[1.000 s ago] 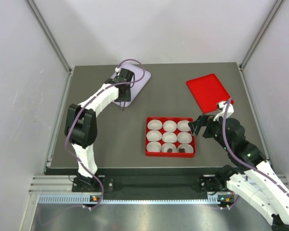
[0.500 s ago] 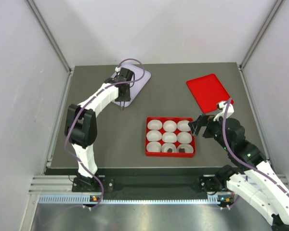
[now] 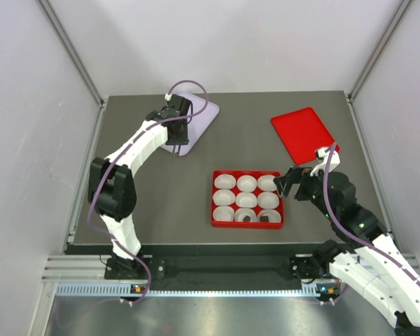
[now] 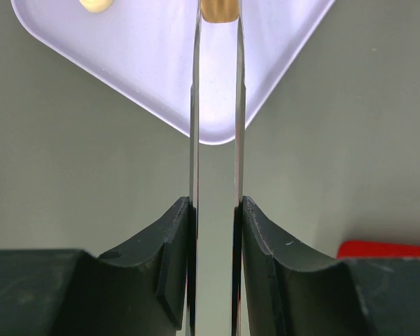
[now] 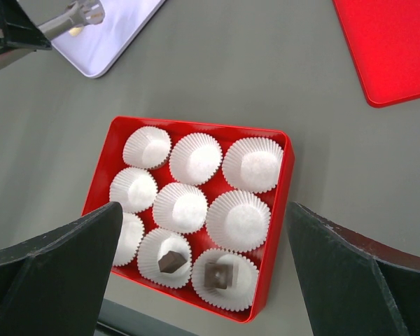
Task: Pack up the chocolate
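Observation:
My left gripper [image 3: 176, 124] [image 4: 215, 210] is shut on thin metal tongs [image 4: 217, 112] over the lavender tray [image 3: 204, 116] [image 4: 140, 63]. A tan chocolate [image 4: 218, 10] sits between the tong tips at the top edge of the left wrist view. I cannot tell if it is lifted. A paler piece [image 4: 96, 4] lies on the tray to its left. My right gripper [image 3: 288, 183] [image 5: 203, 213] is open and empty above the red box [image 3: 248, 225] [image 5: 287, 203] of white paper cups. Two dark chocolates [image 5: 169, 262] [image 5: 219, 275] lie in the near middle and near right cups.
The red lid [image 3: 302, 133] [image 5: 392, 49] lies flat at the far right of the grey table. The other cups [image 5: 196, 157] hold nothing that I can see. Metal frame posts and pale walls close in the table's sides.
My left arm has raised the tongs a little over the tray. The right arm has not moved.

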